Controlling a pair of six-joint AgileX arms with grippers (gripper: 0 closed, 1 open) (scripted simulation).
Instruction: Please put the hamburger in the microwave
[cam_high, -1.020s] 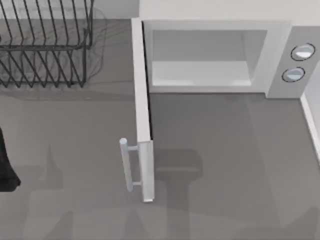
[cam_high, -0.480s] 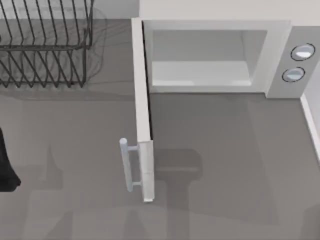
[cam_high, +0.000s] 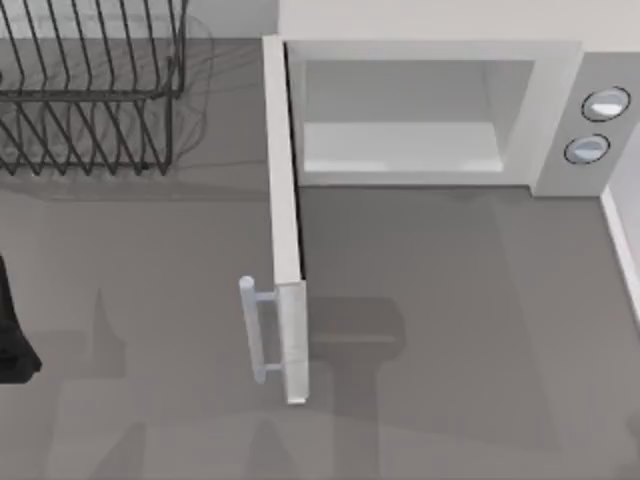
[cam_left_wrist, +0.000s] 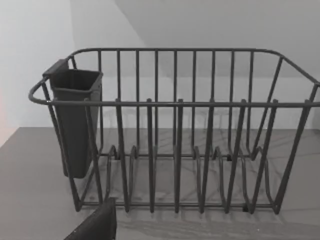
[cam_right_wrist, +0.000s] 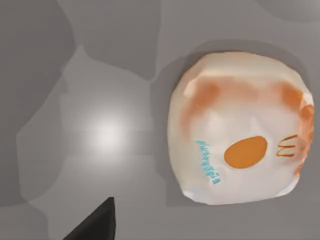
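Here, microwave (cam_high: 430, 110) door (cam_high: 285, 230) open (cavity bare)

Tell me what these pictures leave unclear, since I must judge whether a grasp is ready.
- Right gripper: the right wrist view shows the hamburger lying on the table, with one dark fingertip cut by the edge; opening unknown.
- Left gripper: same by the dish rack.
- Microwave: the frame crops its top.

Even, soft light throughout; a bright glare spot on the table (cam_right_wrist: 107, 132), with broad faint shadows around it.
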